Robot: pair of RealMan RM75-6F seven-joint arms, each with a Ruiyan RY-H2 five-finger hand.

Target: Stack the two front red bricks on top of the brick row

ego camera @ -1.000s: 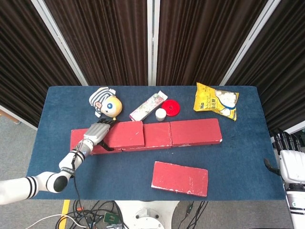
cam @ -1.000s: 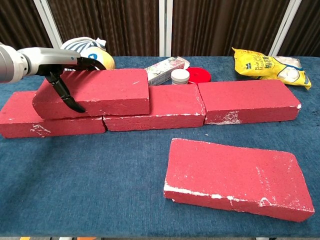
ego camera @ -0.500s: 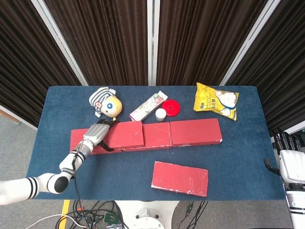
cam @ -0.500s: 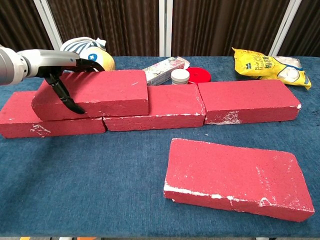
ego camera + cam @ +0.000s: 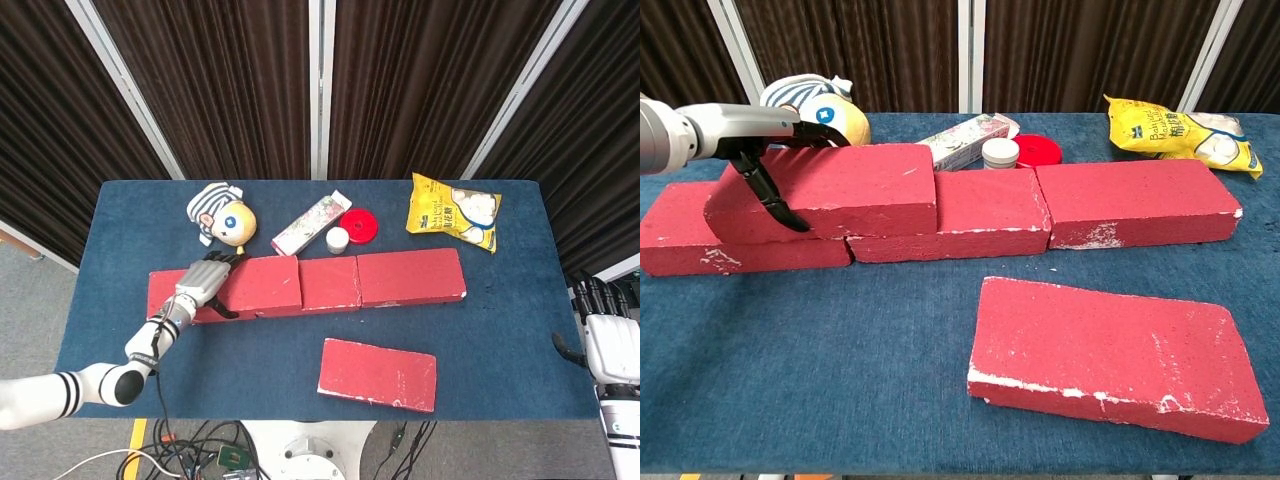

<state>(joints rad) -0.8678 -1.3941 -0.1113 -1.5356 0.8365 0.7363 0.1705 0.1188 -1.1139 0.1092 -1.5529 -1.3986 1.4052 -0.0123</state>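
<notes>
One brick (image 5: 830,190) sits atop the row's (image 5: 940,225) left end, left hand (image 5: 200,281) clamped on its left edge, thumb (image 5: 775,200) down the front face, fingers over the back edge. Risk: letting go unevenly skews it off the row. Second brick (image 5: 1110,355) lies flat on tabletop (image 5: 790,370) (untouched). Right hand (image 5: 608,345) idle, fingers apart.

Five red bricks: three in the row (image 5: 1040,210), one stacked brick (image 5: 850,185) on its left end, one loose brick (image 5: 1110,355) in front. One striped doll (image 5: 222,214), one yellow snack bag (image 5: 453,210), one patterned box (image 5: 308,223), one red lid (image 5: 359,225), one white jar (image 5: 337,240).
</notes>
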